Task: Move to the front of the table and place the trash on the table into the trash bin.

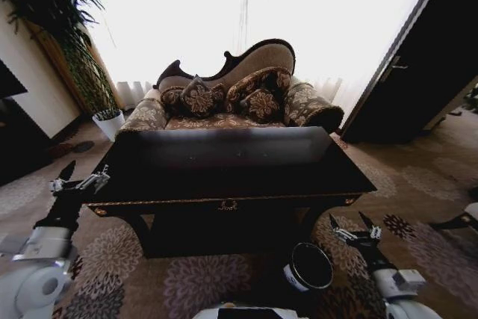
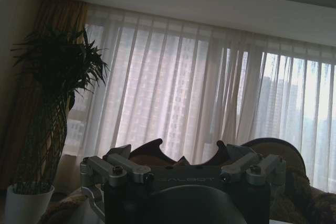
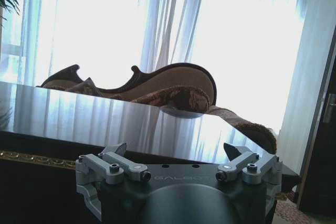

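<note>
A large near-black table (image 1: 224, 166) with gold edge trim and a gold emblem at its front centre stands squarely before the robot, its glossy top mirroring the bright curtained window behind. I cannot make out any trash on that top. The left pincer (image 1: 78, 177) hovers at the table's near left corner, just beside the edge, its two fingers spread wide and holding nothing; in the left wrist view the same pincer (image 2: 176, 153) gapes toward the curtains and a tall potted plant (image 2: 50, 108). The right pincer (image 1: 352, 228) hangs low, off the near right corner of the table and above the patterned carpet, also spread wide and empty; in the right wrist view it (image 3: 176, 153) faces the table's front edge without touching it. The trash bin (image 1: 308, 267), a small round black cylinder with a white label, stands on the carpet near the robot, just left of the right pincer and in front of the table's right legs. Beyond the table sits an ornate patterned sofa (image 1: 231, 95) with cushions.
</note>
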